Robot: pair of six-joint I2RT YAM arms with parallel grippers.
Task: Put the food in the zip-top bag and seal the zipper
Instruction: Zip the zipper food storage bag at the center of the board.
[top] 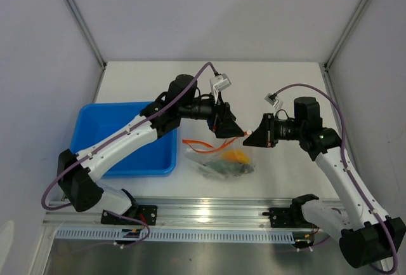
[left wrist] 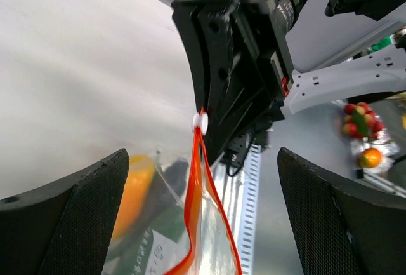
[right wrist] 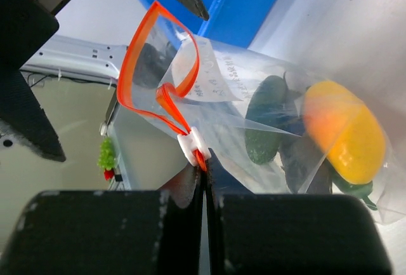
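The clear zip-top bag [top: 219, 159] lies on the white table, its mouth end lifted. Inside it are a yellow-orange piece of food [right wrist: 346, 138] and dark green pieces [right wrist: 266, 119]. The orange-red zipper [right wrist: 143, 46] loops open, with a white slider [right wrist: 192, 145] near its end. My right gripper [right wrist: 204, 168] is shut on the zipper's end just behind the slider [left wrist: 200, 121]. My left gripper [left wrist: 203, 154] stands open, and the zipper strip [left wrist: 198, 211] hangs between its fingers [left wrist: 63, 224] without touching them. From above, the left gripper [top: 231, 131] and the right gripper [top: 247, 138] face each other over the bag.
A blue tray [top: 95, 126] sits left of the bag under the left arm. An aluminium rail [top: 209, 211] runs along the near table edge. White enclosure walls stand on three sides. Some toy fruit [left wrist: 363, 126] lies off the table.
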